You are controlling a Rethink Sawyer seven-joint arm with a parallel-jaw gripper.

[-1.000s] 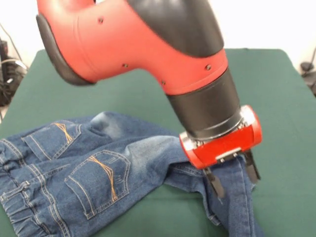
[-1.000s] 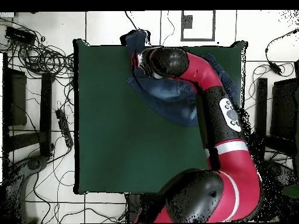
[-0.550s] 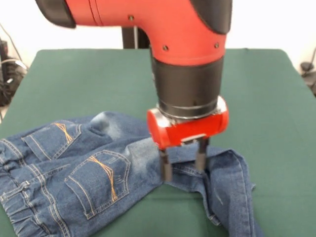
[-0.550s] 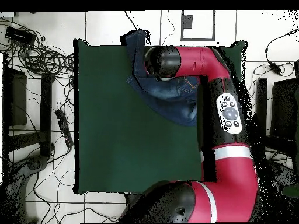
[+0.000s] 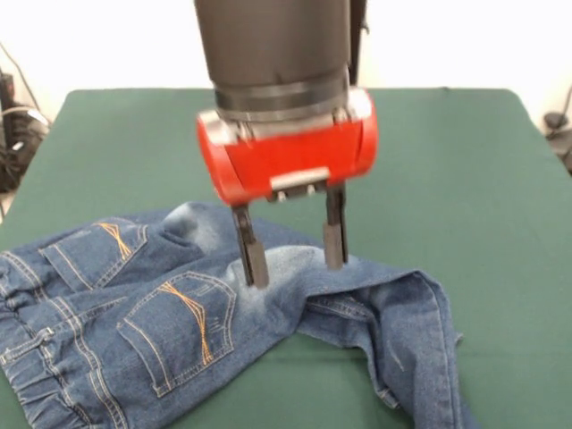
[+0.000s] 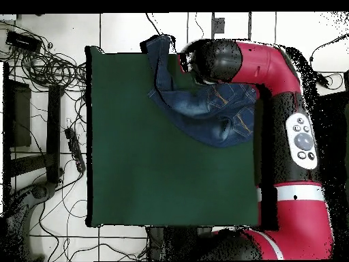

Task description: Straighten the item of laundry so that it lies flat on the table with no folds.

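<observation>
The gripper [image 5: 290,250] had risen off the jeans [image 5: 179,304] and shifted toward their waistband. Its fingers stood apart, empty, well above the denim. The jeans lay rumpled on the table [image 5: 465,161].

Faded blue jeans [image 5: 179,313], green table [image 5: 465,161]

Arm and tool. The red and black arm descends vertically from the top of the front view, its black cylindrical wrist ending in a red housing. The tool [image 5: 290,253] points straight down from that housing, its two dark fingers [image 5: 250,255] parallel, spread well apart and gripping nothing. From overhead, the arm [image 6: 300,136] rises along the right side from a red base at the bottom, passes a grey button panel on the forearm, then bends left at a black elbow joint. The tool itself is hidden beneath that joint in the overhead view.
</observation>
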